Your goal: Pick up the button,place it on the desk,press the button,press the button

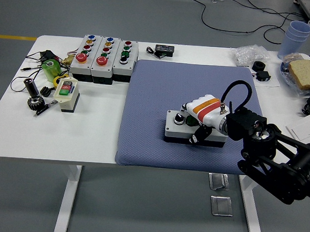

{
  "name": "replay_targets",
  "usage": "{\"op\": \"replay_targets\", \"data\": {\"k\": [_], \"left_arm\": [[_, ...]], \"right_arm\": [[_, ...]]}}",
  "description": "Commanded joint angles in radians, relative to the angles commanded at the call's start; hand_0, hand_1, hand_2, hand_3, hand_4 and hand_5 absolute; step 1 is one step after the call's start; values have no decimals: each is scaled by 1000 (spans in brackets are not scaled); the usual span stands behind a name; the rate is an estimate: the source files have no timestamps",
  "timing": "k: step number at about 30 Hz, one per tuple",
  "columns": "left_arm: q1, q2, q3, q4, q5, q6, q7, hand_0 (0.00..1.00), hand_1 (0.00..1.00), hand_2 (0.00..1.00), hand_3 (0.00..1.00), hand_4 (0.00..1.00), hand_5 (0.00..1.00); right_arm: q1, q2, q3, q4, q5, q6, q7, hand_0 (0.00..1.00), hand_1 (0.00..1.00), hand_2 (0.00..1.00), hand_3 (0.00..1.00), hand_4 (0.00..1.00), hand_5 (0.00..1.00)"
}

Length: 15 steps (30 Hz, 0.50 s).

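Pressing step: our right hand (201,114) lies curled over the button box (181,127), clamped; next, a firm downward push.

high head view, facing down over table (17,134), moderately near

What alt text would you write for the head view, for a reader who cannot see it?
The robot's right hand rests on a small white button box lying on a blue-grey mat on a white table. Three larger button boxes stand in a row at the table's far left, with small tools and cables beside them.
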<state>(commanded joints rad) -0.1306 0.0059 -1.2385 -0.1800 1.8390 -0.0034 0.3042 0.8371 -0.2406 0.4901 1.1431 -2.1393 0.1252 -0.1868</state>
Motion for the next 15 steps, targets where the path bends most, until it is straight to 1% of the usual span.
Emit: {"op": "replay_targets", "data": {"k": [4,5,10,11,15], "left_arm": [[2,0,-1,0,3,0,0,645,606,602,566,311,860],[3,-1,-1,0,3,0,0,645,606,601,564,312,861],[3,0,0,0,3,0,0,645,606,601,564,312,861],[3,0,0,0,3,0,0,645,606,600,563,312,860],[2,1,0,0,-2,1,0,645,606,600,563,312,860]], "right_arm": [[-3,-2,2,4,8,2,0,684,629,732,801,972,333],[-4,-2,3,6,12,5,0,780,710,801,830,977,338],[-6,-6,8,14,37,18,-3,780,710,801,830,977,338],[-7,-6,7,16,45,19,-4,842,789,880,878,988,353],[-7,-9,6,22,72,19,0,842,789,880,878,988,353]]}}
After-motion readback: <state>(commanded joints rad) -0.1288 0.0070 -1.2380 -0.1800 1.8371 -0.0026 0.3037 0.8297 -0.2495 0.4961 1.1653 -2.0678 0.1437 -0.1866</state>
